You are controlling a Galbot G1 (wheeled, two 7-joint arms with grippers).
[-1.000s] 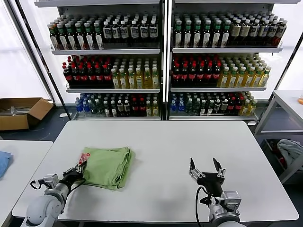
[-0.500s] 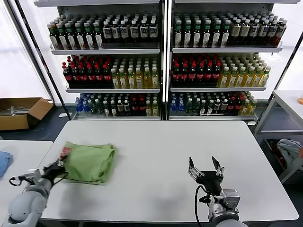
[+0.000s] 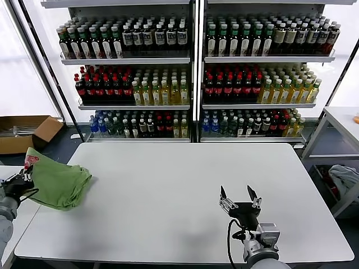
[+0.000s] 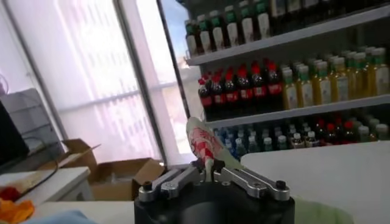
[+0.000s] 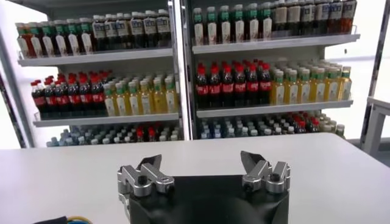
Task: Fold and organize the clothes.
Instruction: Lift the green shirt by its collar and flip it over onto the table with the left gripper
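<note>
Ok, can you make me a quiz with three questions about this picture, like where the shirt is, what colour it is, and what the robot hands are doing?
1. Where is the folded shirt?
A. middle of the table
B. at the table's left edge
C. on a shelf

2. What colour is it mostly?
A. blue
B. grey
C. light green

3. What is the left end effector doing?
A. pinching the shirt
B. open over the table
C. holding a bottle

Answers:
1 B, the shirt lies over the left edge of the white table.
2 C, green cloth, with a red-and-white print at the pinched corner.
3 A, it is shut on the shirt's corner, while the right end effector waits open.
</note>
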